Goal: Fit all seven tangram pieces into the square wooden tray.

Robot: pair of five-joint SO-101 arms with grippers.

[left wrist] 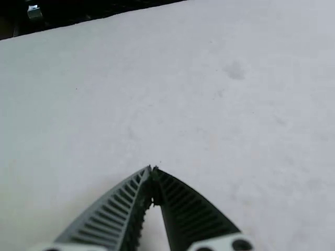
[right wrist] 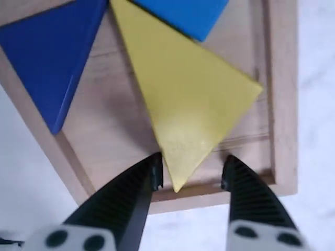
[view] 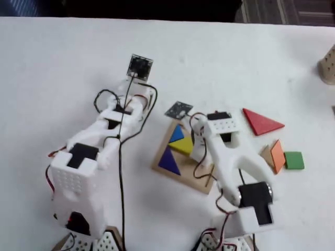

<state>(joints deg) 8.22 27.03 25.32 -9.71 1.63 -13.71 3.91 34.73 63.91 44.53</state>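
- The right gripper [right wrist: 191, 167] hangs low over the wooden tray [right wrist: 285, 78], right at the middle of one of its sides. Its two black fingers [right wrist: 133, 196] are spread apart and aren't clamping anything.
- One corner of the yellow triangle [right wrist: 188, 99] pokes into the gap between those fingers. One fingertip sits just beside the triangle's edge and the other is clear of it. That yellow tip ends right at the tray's inner wall.
- There are three pieces in the tray. The yellow triangle is in the middle, the dark blue triangle [right wrist: 47, 57] is on one side of it, and a lighter blue piece [right wrist: 183, 13] butts up against its far edge. Bare wood shows between the yellow and the dark blue.
- From the high view, the tray sits tilted like a diamond on the white table [view: 63, 63], partly under the right arm.
- The rest of the pieces are loose on the table, out to the right of the tray. The red triangle [view: 261, 123] lies on its own. Nearer the arms, the orange piece [view: 277, 154] and green square [view: 293, 160] are bunched together. What looks like a tan piece [view: 267, 155] is tucked against the orange one.
- The left gripper [left wrist: 152, 170] is off to the tray's left over bare table. Its grey ribbed fingers are pinched together at the tips and hold nothing.
- A tan block with holes [view: 328, 65] sits at the far right edge of the table, well apart from everything else.
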